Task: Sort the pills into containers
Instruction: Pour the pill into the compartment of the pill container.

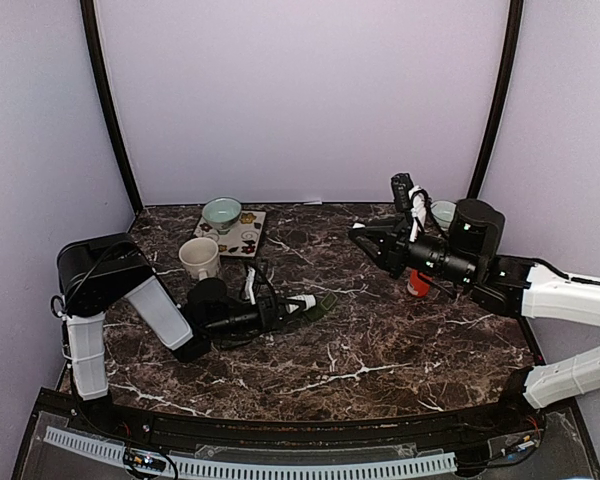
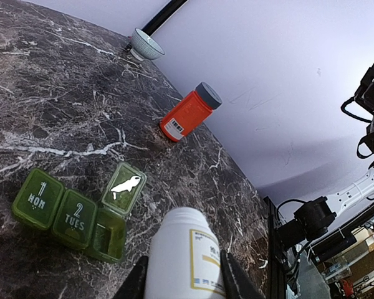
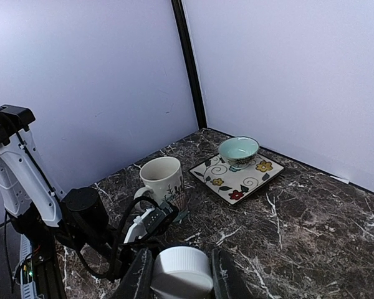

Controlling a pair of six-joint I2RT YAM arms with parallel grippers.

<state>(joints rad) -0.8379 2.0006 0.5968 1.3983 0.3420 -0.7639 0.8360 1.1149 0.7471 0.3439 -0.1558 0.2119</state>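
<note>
White bottle (image 2: 181,249), gripped by the left pincer (image 2: 187,283), faces the open green organiser (image 2: 68,215); right pincer (image 3: 182,283) holds a white cap (image 3: 182,265); no pills look sorted.

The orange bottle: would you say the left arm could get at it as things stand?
Probably not yet. The left gripper is shut on a white bottle, and the orange bottle sits across the table, partly under the right arm.
</note>
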